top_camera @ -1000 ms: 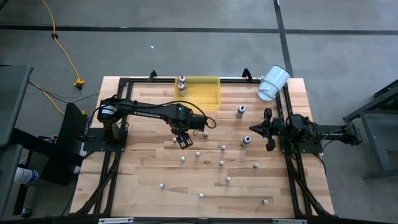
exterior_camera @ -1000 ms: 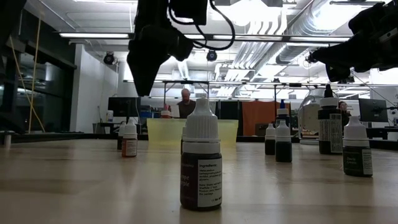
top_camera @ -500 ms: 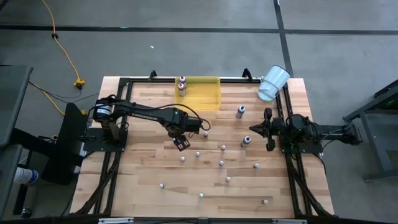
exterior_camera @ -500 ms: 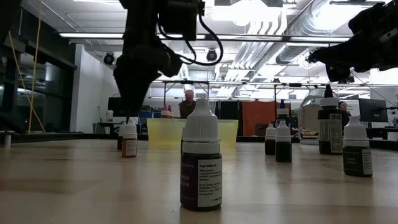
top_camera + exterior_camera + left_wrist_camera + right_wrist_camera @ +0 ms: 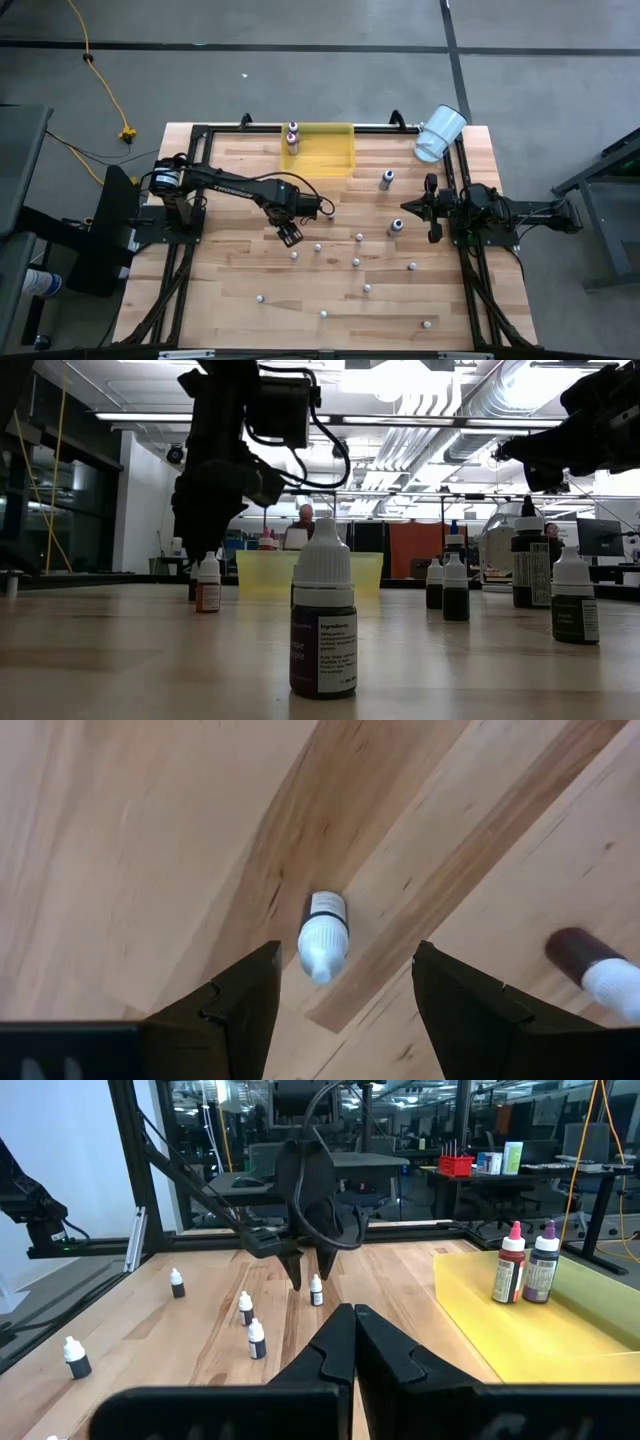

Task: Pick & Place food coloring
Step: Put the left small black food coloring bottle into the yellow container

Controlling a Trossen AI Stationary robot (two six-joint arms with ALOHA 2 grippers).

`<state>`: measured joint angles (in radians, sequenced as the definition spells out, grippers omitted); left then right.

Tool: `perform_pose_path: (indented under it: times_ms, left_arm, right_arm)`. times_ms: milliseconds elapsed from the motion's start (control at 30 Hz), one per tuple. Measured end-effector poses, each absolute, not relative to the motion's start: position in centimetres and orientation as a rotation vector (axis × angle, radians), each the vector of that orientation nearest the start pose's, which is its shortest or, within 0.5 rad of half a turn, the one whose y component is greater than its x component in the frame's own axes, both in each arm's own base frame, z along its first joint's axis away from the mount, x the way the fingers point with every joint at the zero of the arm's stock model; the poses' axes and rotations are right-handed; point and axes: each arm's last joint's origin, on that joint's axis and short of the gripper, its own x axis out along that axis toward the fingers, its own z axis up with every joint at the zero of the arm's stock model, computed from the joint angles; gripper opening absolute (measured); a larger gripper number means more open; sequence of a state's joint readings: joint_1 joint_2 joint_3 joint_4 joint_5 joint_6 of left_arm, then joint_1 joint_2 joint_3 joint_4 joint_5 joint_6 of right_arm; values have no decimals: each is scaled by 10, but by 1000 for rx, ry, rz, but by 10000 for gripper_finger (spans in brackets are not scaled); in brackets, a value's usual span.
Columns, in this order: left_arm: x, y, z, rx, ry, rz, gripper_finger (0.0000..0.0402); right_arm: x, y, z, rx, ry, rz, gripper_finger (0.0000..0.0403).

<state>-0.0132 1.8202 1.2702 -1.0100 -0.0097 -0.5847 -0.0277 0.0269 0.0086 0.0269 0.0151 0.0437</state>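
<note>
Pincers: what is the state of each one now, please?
Left pincer: open, holding nothing, above a small brown plastic bottle with white cap.
Right pincer: closed, empty, waiting at the table's right side.

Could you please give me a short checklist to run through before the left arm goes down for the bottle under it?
1. Left gripper open: ok.
2. Target bottle between the fingers in the left wrist view: ok.
3. Bottle upright: ok.
4. Neighbouring bottle clear of the fingers: ok, off to one side.
5. Yellow tray has room: ok, two bottles at one end.
6. Right gripper shut, parked at the table's right: ok.
</note>
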Motion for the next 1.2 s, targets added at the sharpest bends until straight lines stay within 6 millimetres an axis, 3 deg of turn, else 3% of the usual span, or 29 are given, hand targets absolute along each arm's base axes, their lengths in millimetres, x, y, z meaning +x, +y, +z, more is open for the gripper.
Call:
perform_pose_path:
  times_ms: [633,1200]
  left_arm:
    - [325,-4,182,-433,1506,453,209]
    - [325,-3,181,-399,1505,448,104]
  right_arm:
    - [99,-3,167,44,-10,-43,0]
    - [99,-3,167,44,-10,-43,0]
